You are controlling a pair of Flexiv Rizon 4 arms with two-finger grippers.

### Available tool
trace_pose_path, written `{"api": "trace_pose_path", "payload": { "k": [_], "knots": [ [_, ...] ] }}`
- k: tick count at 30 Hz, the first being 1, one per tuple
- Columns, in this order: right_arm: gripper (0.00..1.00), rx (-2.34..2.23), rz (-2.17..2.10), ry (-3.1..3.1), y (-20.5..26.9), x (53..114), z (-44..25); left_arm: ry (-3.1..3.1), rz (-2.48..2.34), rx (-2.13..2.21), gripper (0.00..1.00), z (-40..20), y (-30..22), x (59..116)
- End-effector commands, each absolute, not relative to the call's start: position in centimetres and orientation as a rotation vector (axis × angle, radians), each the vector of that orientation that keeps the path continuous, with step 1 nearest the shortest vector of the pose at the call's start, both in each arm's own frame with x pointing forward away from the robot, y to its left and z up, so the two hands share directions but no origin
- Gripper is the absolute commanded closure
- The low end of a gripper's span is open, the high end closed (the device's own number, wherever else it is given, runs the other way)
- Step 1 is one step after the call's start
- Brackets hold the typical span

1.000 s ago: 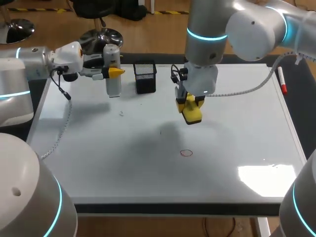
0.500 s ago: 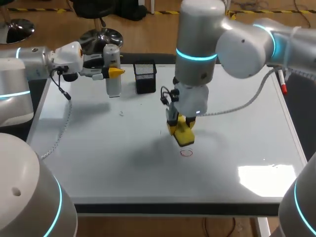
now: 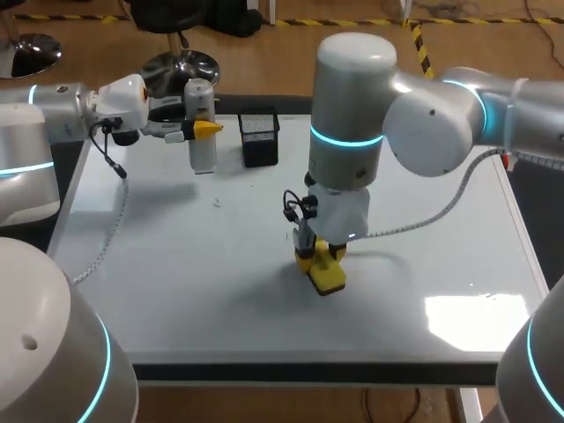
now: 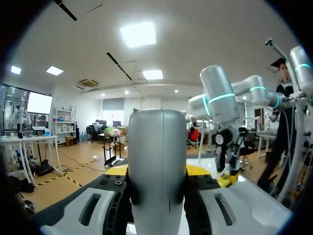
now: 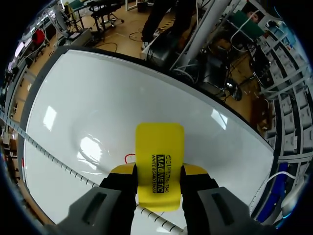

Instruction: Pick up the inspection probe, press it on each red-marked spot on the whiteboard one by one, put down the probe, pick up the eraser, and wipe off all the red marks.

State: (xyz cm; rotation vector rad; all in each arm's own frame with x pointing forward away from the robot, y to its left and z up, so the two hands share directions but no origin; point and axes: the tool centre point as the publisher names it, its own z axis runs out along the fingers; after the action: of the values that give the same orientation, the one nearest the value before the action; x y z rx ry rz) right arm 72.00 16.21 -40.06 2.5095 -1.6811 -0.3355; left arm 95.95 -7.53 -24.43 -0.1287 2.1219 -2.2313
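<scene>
A yellow eraser (image 3: 328,275) is clamped in my right gripper (image 3: 319,263), low over the middle of the whiteboard (image 3: 176,264). It covers the red mark in the head view. In the right wrist view the eraser (image 5: 160,166) sits between the yellow fingertips (image 5: 195,170), and a bit of the red mark (image 5: 128,157) shows beside it. At the board's back left, my left gripper (image 3: 203,129) is shut on the upright silver probe (image 3: 201,115). The probe (image 4: 157,161) fills the space between the left wrist's fingers.
A black mesh holder (image 3: 260,137) stands at the back of the board, right of the probe. A faint smudge (image 3: 216,203) marks the board's left half. A white spiral cable (image 3: 106,238) hangs from my left arm over the board's left edge.
My right arm has carried the eraser forward and down, from behind the red mark to on top of it. The left arm and probe have stayed still.
</scene>
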Motion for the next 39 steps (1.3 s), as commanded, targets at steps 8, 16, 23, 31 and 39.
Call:
{"api": "trace_pose_path", "payload": {
  "k": [8,16,23,31,39],
  "knots": [
    [1.0,2.534,-0.243,-1.634,16.5,71.9,-40.7,2.122,-2.23,-0.13,1.0,-24.3,-7.5,95.9],
    [1.0,2.537,-0.216,-1.618,16.8,71.6,-41.2,2.122,-2.23,-0.13,1.0,-24.3,-7.5,95.9],
    [1.0,2.536,-0.193,-1.619,16.6,71.5,-41.9,2.122,-2.23,-0.13,1.0,-24.3,-7.5,95.9],
    [1.0,2.534,-0.169,-1.616,16.4,71.5,-42.3,2.122,-2.23,-0.13,1.0,-24.3,-7.5,95.9],
    [1.0,2.529,-0.162,-1.623,15.9,71.5,-42.7,2.122,-2.23,-0.13,1.0,-24.3,-7.5,95.9]
  ]
}}
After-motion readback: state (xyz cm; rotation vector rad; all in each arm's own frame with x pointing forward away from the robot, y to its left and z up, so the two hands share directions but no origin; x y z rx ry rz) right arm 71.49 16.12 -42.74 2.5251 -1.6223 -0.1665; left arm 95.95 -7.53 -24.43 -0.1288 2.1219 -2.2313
